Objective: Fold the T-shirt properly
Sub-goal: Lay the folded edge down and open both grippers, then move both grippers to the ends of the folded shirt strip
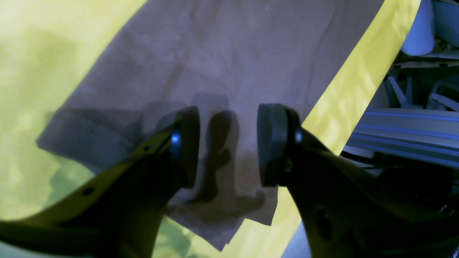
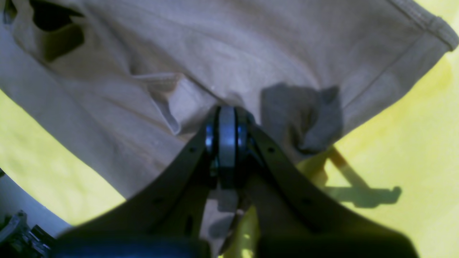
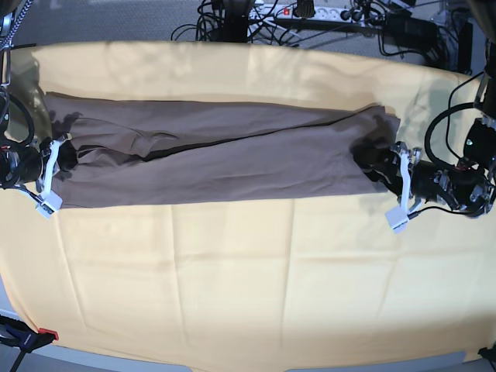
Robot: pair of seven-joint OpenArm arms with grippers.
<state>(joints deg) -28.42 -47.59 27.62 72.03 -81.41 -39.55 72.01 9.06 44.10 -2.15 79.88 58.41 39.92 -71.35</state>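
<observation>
- A large yellow cloth (image 3: 232, 294) covers the table and spreads out on every side below both grippers, creased in a faint grid of fold lines.
- Patches of brighter light fall across the cloth's far strip (image 3: 256, 74).
- Beyond that far edge, grey floor carries a tangle of black cables (image 3: 232, 19) and a white power strip (image 3: 310, 11).
- A red-handled clamp (image 3: 31, 338) sits at the cloth's near corner.
- Pale metal framing (image 1: 405, 132) shows off the cloth's edge, just beside the left gripper.
</observation>
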